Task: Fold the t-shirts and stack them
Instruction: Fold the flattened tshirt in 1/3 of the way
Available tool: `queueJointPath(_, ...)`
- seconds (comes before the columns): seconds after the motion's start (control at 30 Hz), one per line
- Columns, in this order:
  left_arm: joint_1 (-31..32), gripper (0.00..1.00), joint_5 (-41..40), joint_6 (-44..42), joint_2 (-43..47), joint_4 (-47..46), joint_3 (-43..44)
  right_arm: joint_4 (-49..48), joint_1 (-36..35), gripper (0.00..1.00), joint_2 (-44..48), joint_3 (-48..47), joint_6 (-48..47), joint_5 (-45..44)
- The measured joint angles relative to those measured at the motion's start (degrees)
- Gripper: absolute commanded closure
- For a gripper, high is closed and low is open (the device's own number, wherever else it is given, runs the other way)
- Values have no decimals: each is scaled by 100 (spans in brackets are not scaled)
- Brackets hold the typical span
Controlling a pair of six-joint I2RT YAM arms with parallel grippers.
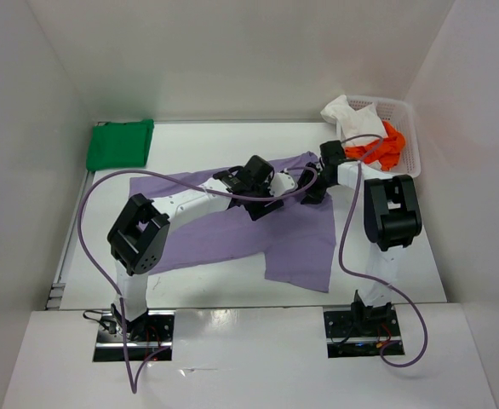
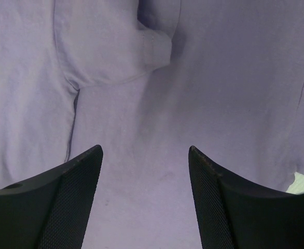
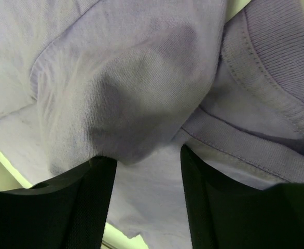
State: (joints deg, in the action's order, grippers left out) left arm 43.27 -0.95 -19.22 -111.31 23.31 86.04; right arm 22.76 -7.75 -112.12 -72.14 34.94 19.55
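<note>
T-shirt in lavender: lies opened out on the table in the middle of the top view, wrinkled, its lower right part reaching toward the bottom of the frame.
Collar: ribbed band, at the upper right of the right wrist view.
Left gripper: is above the middle of this shirt; in its wrist view the fingers stand wide apart over the cloth and nothing is between them.
Right gripper: is at the upper right part of the same shirt; in its wrist view the fingers are spread, with a soft hump of cloth just above the gap.
Green t-shirt: folded flat, upper left of the top view, apart from the lavender one.
White t-shirt: crumpled in the basket, upper right.
Orange-red t-shirt: crumpled in the same basket, beside the white one.
</note>
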Motion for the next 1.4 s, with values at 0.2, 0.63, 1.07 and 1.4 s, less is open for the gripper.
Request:
queueJointPath(0.2,0,25,-7,2,0,-68,0,4,-105,77,-15,0,9,-280)
queueJointPath(0.63,0,22,-127,-44,0,-109,0,459,-354,90,249,-138,-26,-1110)
queueJointPath(1.07,387,18,-479,-612,-142,-393,-2,1740,-413,54,658,-931,-610,-2039)
queueJointPath(1.4,398,16,-605,-632,-236,-599,-140,1965,-413,54,560,-769,-809,-2203)
